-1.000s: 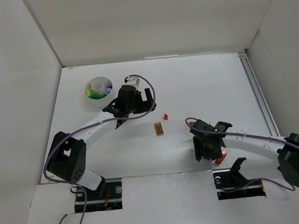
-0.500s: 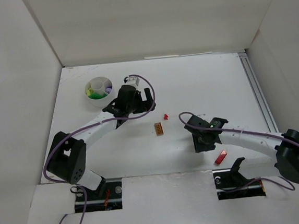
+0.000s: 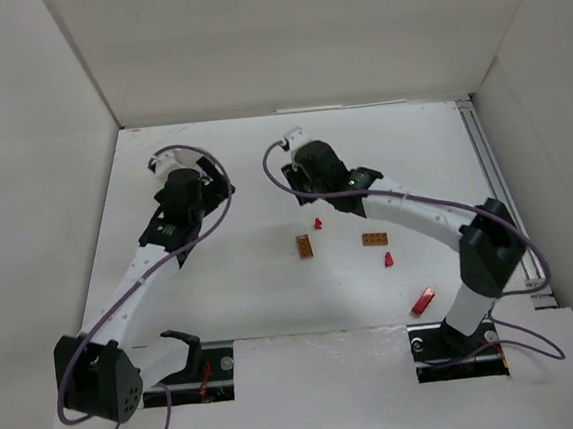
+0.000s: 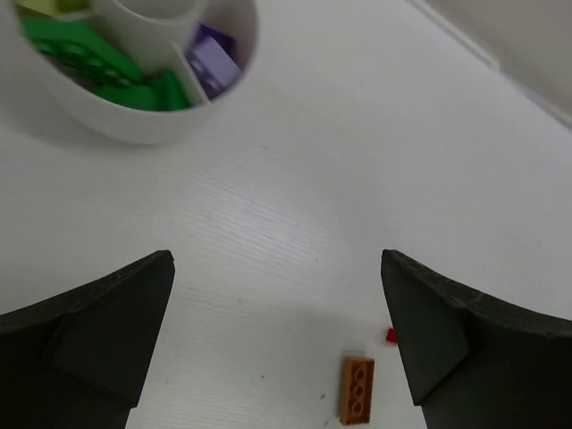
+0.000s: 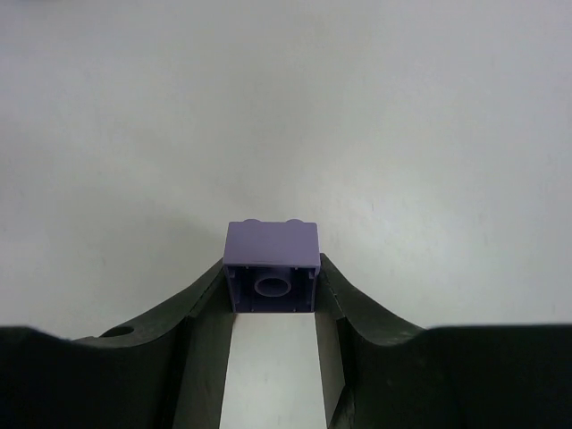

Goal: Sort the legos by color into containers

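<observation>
right claw pinching purple brick; left claw spread near dish

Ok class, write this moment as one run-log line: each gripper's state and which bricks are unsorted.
left gripper: open, empty, near dish | right gripper: shut on purple brick | unsorted: orange-brown bricks, red bricks

- Left arm, right arm: white links, black joints.
- Purple cables loop along both.
- Fingers matte black, wedge-shaped.
- Green light on right arm.
</observation>
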You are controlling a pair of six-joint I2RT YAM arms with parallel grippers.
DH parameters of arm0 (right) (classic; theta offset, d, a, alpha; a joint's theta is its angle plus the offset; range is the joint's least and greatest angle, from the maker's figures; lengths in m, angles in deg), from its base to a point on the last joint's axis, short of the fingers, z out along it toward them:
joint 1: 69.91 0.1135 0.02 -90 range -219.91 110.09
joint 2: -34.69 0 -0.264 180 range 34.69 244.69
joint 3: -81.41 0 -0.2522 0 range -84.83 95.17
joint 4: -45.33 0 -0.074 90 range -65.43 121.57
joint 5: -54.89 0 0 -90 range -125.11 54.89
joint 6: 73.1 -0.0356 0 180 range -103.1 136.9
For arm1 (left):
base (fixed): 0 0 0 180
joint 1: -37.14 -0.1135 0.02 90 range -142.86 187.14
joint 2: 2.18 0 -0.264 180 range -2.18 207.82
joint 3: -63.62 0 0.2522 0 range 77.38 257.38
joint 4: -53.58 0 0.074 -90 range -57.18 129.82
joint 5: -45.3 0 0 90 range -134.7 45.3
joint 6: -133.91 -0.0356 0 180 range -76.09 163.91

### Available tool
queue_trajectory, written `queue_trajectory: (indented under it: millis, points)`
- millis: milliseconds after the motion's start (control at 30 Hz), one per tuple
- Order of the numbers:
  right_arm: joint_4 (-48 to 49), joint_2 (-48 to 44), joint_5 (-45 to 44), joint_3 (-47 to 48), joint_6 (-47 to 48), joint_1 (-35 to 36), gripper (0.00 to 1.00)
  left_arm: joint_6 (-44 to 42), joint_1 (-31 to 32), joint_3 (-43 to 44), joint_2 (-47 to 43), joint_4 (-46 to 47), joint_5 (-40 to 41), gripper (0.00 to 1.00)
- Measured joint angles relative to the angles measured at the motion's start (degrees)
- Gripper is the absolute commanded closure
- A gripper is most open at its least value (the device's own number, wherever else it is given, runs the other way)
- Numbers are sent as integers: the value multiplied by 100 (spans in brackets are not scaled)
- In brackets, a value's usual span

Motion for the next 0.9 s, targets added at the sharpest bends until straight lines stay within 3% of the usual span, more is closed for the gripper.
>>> queue_trajectory:
  millis: [200, 333, 533, 633, 900]
  points:
    - [704, 2020, 592, 2516, 999, -219, 76, 625, -951, -118, -1091, -494, 973, 0]
    - [846, 3161, 1196, 4022, 1320, -210, 76, 756, -1464, -129, -1137, -662, 1137, 0]
    - [1060, 4553, 1947, 5748, 1504, -195, 72, 772, -1738, -173, -833, -809, 994, 0]
    - [1189, 5101, 2129, 6321, 1526, -184, 71, 752, -1738, -210, -822, -798, 896, 0]
    - [1714, 5742, 2212, 6741, 1558, 39, 67, 595, -1738, -330, -828, -638, 651, 0]
